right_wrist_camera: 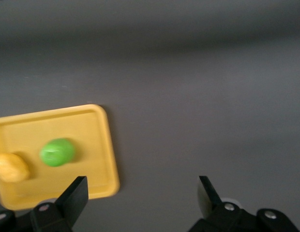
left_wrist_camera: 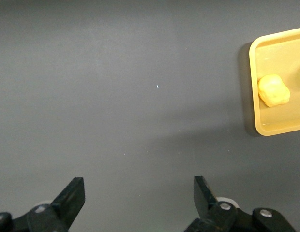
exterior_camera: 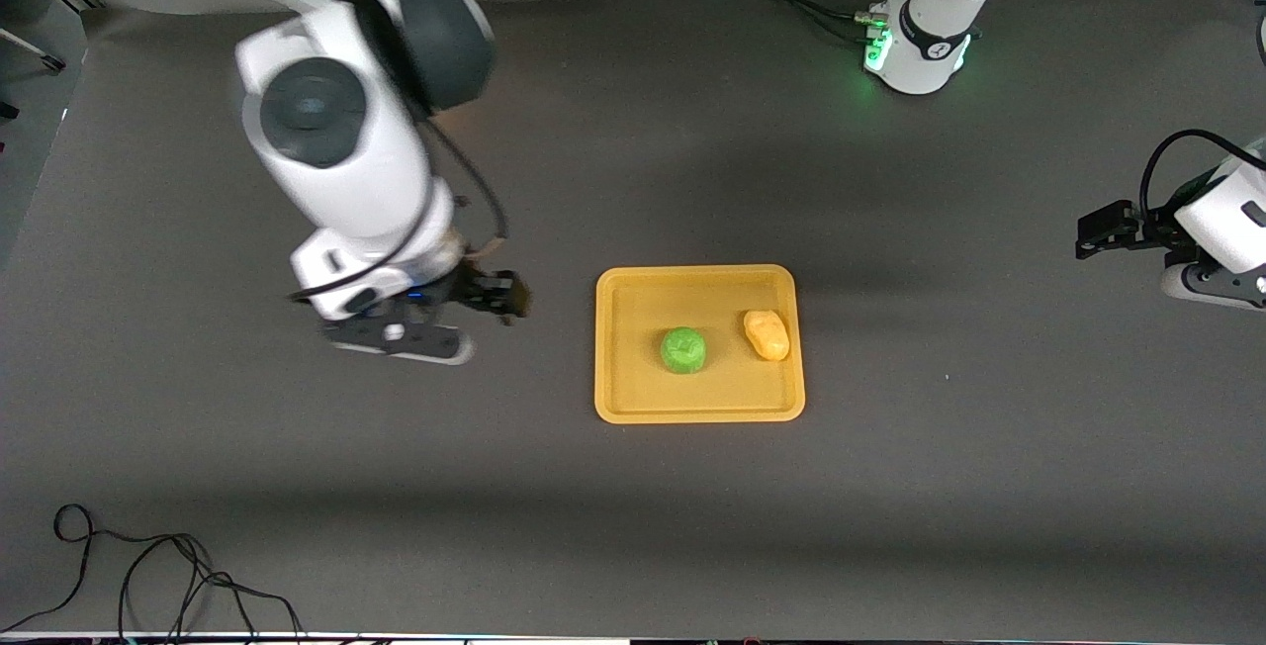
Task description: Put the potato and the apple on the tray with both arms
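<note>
The orange-yellow tray [exterior_camera: 698,412] lies in the middle of the table. The green apple [exterior_camera: 683,349] sits on it near its centre, and the yellow-orange potato [exterior_camera: 767,334] lies on it beside the apple, toward the left arm's end. My right gripper [exterior_camera: 492,295] is open and empty, over the bare table beside the tray toward the right arm's end; the right wrist view shows the tray [right_wrist_camera: 107,145], the apple [right_wrist_camera: 57,152] and the potato [right_wrist_camera: 11,167]. My left gripper [exterior_camera: 1106,230] is open and empty, over the table's left-arm end; its wrist view shows the tray's corner [left_wrist_camera: 254,87] and the potato [left_wrist_camera: 274,90].
The table is a dark grey mat. Black cables [exterior_camera: 148,576] lie at its front edge toward the right arm's end. The left arm's base [exterior_camera: 920,46] stands at the back with cables beside it.
</note>
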